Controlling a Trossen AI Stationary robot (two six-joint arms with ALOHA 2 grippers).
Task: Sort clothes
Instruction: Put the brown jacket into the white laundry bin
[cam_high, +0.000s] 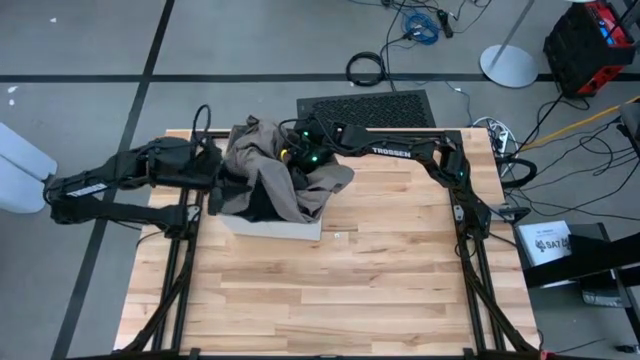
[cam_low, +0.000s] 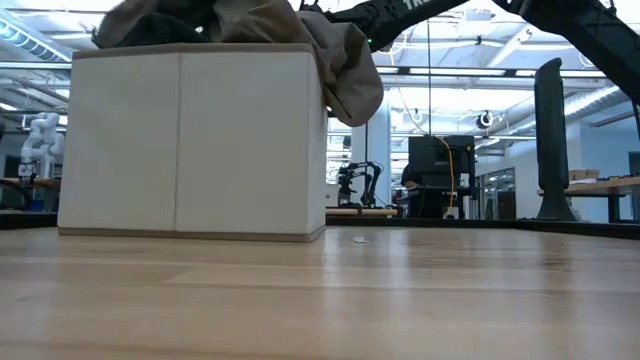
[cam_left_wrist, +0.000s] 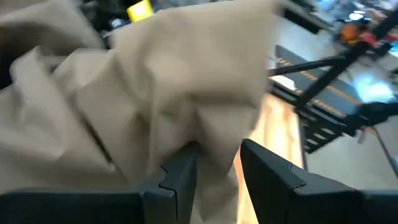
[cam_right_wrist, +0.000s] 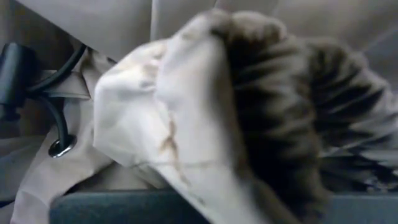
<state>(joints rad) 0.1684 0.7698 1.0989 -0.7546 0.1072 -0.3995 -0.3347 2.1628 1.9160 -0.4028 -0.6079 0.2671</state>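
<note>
While both arms are reaching in from the two sides, the high view is showing the khaki-tan garment (cam_high: 275, 165) heaped in the upper middle of the frame, spilling over the rim of the white fabric box (cam_high: 285, 229). A dark garment (cam_high: 262, 205) is peeking out beneath it. The left gripper (cam_high: 215, 172) is meeting the heap from the left of the frame, and the right gripper (cam_high: 297, 150) is buried in its top.

Across the low view, the box (cam_low: 190, 140) is filling the left half of the frame, and a khaki fold (cam_low: 345, 70) is drooping loosely over its right corner.

Through the left wrist view, the two fingers (cam_left_wrist: 180, 177) are standing apart at the bottom centre, with a hanging fold of the khaki cloth (cam_left_wrist: 174, 93) between them.

Filling the right wrist view, the khaki cloth (cam_right_wrist: 161, 118) is bunching into tight pleats against the fingers, which are pressed together on it.

I judge this garment light, soft and limp; it will stretch and drag its neighbours. A thick seam or bunched fold is giving the safest hold.
</note>
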